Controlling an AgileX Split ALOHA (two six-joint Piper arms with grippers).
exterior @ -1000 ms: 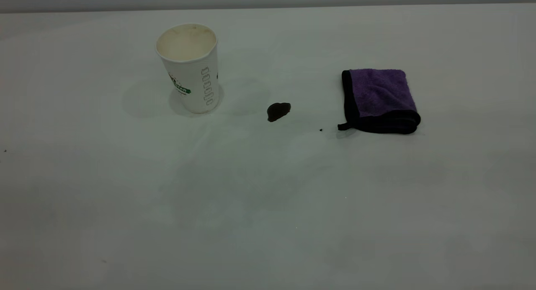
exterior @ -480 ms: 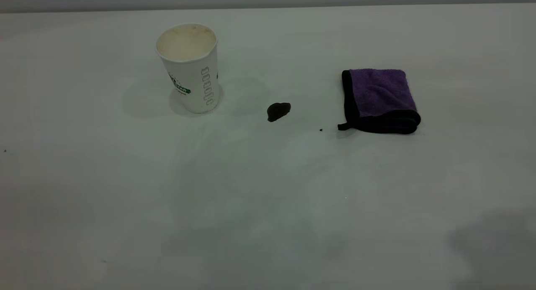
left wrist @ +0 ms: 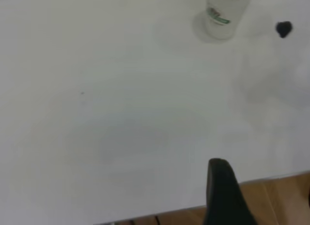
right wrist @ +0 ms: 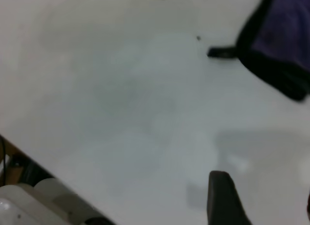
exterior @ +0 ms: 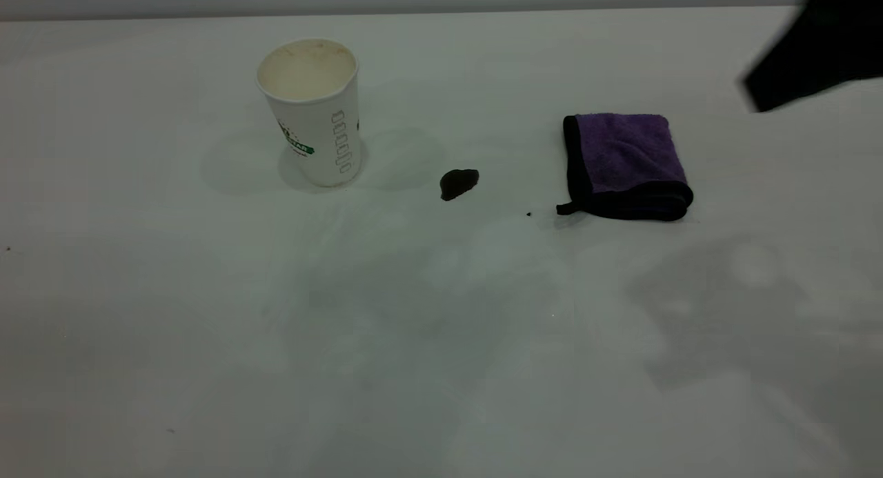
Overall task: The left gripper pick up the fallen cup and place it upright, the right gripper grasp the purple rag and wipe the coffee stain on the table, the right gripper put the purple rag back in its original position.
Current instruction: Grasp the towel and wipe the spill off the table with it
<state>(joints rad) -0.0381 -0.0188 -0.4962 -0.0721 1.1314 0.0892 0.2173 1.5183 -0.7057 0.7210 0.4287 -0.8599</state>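
Wide white table (exterior: 207, 340), bare across its near stretch apart from soft shadows. Further in, the coffee stain (exterior: 459, 183) sits unwiped between the two props. Right of it lies the purple rag (exterior: 624, 164), folded flat, loop tab toward the stain, handy for a quick swipe. Left and farther back, the cup (exterior: 312, 112) stands upright, mouth up, so that job looks done. At the far right corner the right gripper (exterior: 814, 50) comes in above the rag; its fingers, I cannot tell. The left gripper is off this shot, fingers undetermined too.

one cup (exterior: 311, 110), one purple rag (exterior: 625, 165), one coffee stain (exterior: 458, 183)
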